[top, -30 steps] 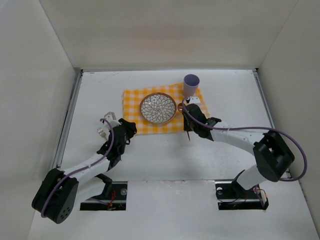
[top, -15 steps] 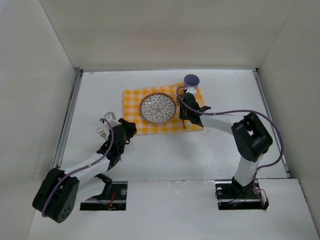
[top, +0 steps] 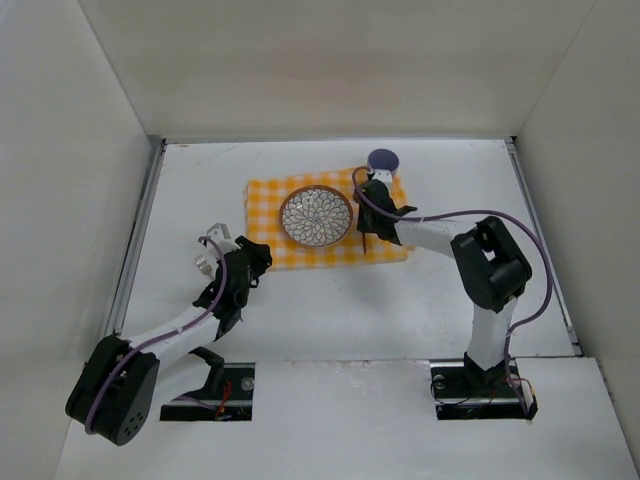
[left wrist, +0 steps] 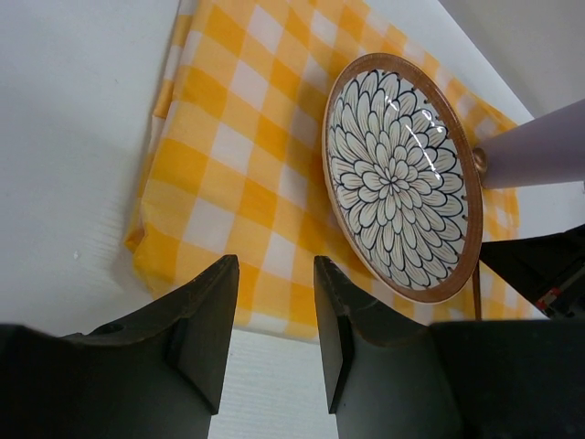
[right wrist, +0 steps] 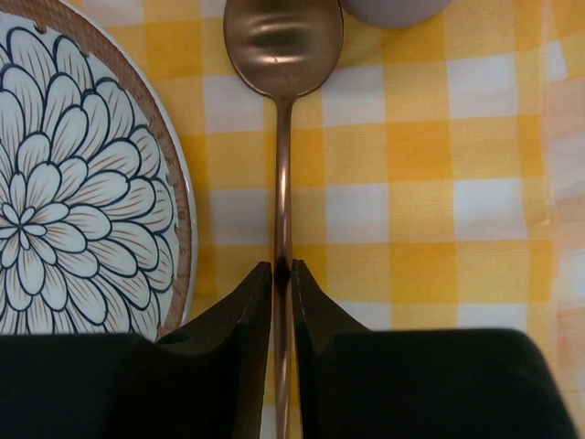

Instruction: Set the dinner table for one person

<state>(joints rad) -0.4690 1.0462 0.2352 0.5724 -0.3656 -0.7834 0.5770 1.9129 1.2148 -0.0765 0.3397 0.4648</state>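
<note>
left wrist view: left gripper (left wrist: 274, 274) gapes wide and empty over the table (left wrist: 73, 137), short of the cloth (left wrist: 228, 165). right gripper (right wrist: 281, 270) pinches the spoon (right wrist: 281, 165) handle just right of the plate (right wrist: 82, 183), cup (top: 382, 160) beyond. setting looks nearly done; releasing the spoon is left. the right wrist view shows that pinch best.

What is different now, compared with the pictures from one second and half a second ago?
The right gripper, shut on the spoon, moved up and slightly left in the top view. It carried the spoon further onto the checked cloth, beside the plate and near the cup. The left gripper, open and empty, stayed where it was, and so did the plate, cloth and cup.
</note>
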